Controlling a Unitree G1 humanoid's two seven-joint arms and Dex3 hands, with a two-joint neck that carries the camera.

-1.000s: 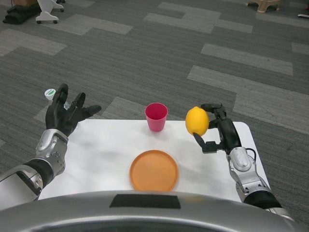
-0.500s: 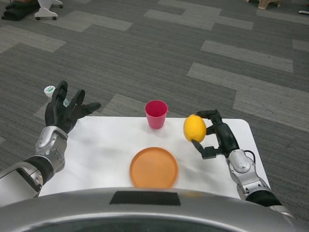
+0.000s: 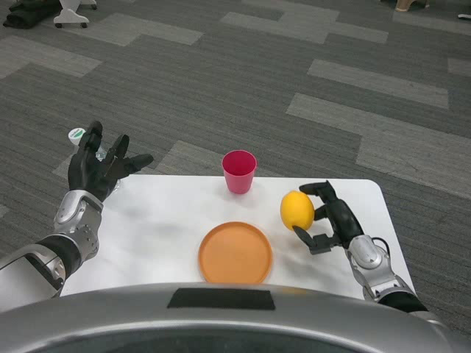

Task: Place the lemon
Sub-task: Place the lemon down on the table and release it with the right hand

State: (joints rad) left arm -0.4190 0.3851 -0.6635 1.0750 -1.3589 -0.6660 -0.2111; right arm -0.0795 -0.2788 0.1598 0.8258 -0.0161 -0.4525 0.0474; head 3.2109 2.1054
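The right hand (image 3: 331,220) grips the lemon (image 3: 296,209), fingers curled round it, just right of the orange plate (image 3: 235,254); the left hand (image 3: 99,165) hovers at the tabletop (image 3: 162,220) corner, fingers spread.

A smooth, oval bright-yellow lemon (image 3: 296,210) is held in the right robot hand (image 3: 325,218), above the white worktop (image 3: 162,220), just right of a round orange plate (image 3: 235,253).

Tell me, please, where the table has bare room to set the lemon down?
Bare white table lies between the left hand and the orange plate. The plate itself is empty. It is tighter between the pink cup, the lemon and the right hand.
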